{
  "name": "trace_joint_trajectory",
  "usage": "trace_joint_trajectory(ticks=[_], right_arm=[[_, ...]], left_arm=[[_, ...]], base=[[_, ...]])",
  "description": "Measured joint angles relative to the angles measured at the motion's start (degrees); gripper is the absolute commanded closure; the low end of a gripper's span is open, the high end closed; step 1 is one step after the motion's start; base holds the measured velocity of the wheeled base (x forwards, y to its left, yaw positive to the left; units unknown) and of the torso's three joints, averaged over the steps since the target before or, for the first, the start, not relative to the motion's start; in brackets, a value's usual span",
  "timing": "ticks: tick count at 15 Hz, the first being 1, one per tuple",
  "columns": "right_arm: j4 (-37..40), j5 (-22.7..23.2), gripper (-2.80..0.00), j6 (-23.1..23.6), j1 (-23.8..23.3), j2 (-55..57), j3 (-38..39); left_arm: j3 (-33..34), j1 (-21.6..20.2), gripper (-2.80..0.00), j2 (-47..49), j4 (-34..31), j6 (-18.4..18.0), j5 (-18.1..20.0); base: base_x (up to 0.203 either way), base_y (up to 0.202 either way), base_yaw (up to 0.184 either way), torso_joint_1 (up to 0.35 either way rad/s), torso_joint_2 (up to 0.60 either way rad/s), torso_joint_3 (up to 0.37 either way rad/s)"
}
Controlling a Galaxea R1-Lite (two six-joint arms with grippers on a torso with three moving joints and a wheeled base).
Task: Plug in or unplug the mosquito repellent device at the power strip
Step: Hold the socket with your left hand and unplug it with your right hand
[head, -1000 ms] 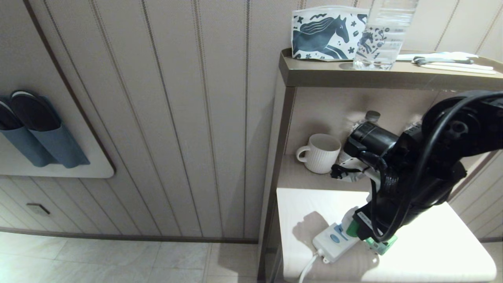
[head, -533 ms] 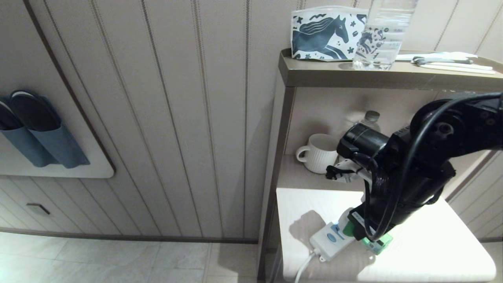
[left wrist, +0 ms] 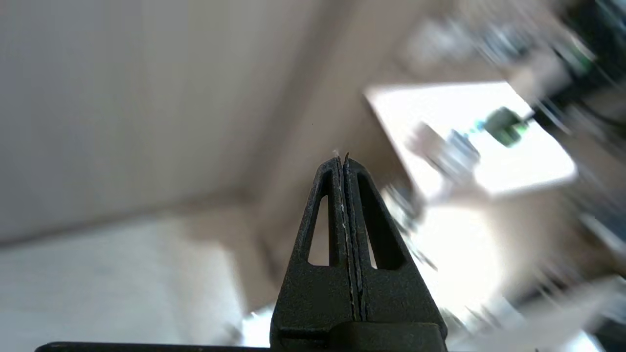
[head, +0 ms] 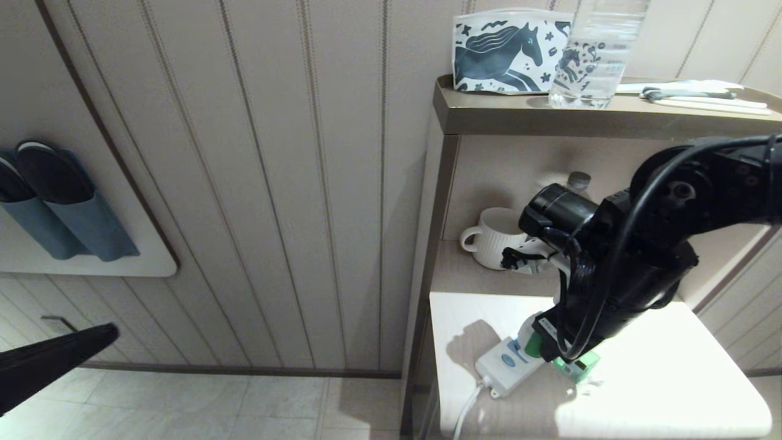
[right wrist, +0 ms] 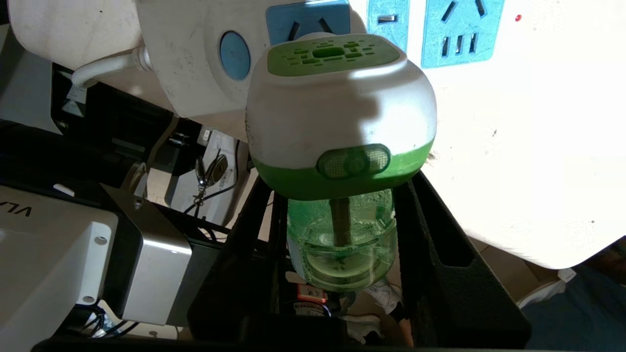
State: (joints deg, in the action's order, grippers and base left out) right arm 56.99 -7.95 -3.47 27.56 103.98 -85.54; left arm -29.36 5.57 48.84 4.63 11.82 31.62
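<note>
The mosquito repellent device (right wrist: 337, 112) has a white rounded head with a green vent and a translucent green bottle (right wrist: 342, 244) below. My right gripper (right wrist: 342, 234) is shut on that bottle, one black finger (right wrist: 440, 254) on each side. The head lies against the power strip (right wrist: 195, 63), over the socket panel beside the blue button; its pins are hidden. In the head view the strip (head: 498, 370) lies on the white table top (head: 672, 379), the device (head: 574, 366) mostly hidden by my right arm. My left gripper (head: 104, 336) hangs shut above the floor at lower left, its fingertips (left wrist: 337, 166) pressed together.
A white ribbed mug (head: 498, 238) and a capped bottle (head: 577, 181) stand on the shelf behind my right arm. On the top shelf are a horse-print pouch (head: 510, 52) and a clear water bottle (head: 595, 55). Slippers (head: 55, 201) hang on the wall at left.
My right arm has shifted left with the device, and the power strip has slid left with it. My left arm has come into the head view at the lower left.
</note>
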Motion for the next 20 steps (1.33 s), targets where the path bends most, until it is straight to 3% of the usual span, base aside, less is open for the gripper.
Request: trace_joint_trajectory(ticks=[1, 3, 6, 8, 11, 15, 20], right_arm=[[0.0, 0.0, 0.00, 0.0, -0.1, 0.4, -0.4], [0.0, 0.0, 0.00, 0.0, -0.1, 1.3, -1.1], [0.2, 0.0, 0.00, -0.9, 0.6, 2.8, -3.0], [0.2, -0.2, 0.00, -1.7, 1.8, 3.6, -3.9], [0.1, -0.1, 0.00, -2.5, 3.5, 4.5, -5.0], [0.0, 0.0, 0.00, -2.9, 4.5, 5.1, -5.7], [0.0, 0.0, 0.00, -3.0, 4.9, 5.5, -5.7]], left_arm=[[-0.9, 3.8, 0.00, 5.9, 1.5, -0.3, 1.7], [-2.4, 14.2, 0.00, 15.4, 4.8, -1.0, 1.5], [-5.4, 29.6, 0.00, 27.7, 11.2, -0.9, -2.3], [-9.0, 36.2, 0.00, 33.2, 13.8, 1.1, -4.7], [-12.6, 41.4, 0.00, 38.6, 14.5, 3.1, -7.0], [-14.4, 46.2, 0.00, 48.3, 22.2, 4.5, -17.1], [-19.2, 49.2, 0.00, 55.9, 24.9, 6.0, -19.6]], base=[[0.000, 0.000, 0.000, 0.000, 0.00, 0.000], [0.000, 0.000, 0.000, 0.000, 0.00, 0.000], [0.000, 0.000, 0.000, 0.000, 0.00, 0.000], [0.000, 0.000, 0.000, 0.000, 0.00, 0.000], [0.000, 0.000, 0.000, 0.000, 0.00, 0.000], [0.000, 0.000, 0.000, 0.000, 0.00, 0.000], [0.000, 0.000, 0.000, 0.000, 0.00, 0.000]])
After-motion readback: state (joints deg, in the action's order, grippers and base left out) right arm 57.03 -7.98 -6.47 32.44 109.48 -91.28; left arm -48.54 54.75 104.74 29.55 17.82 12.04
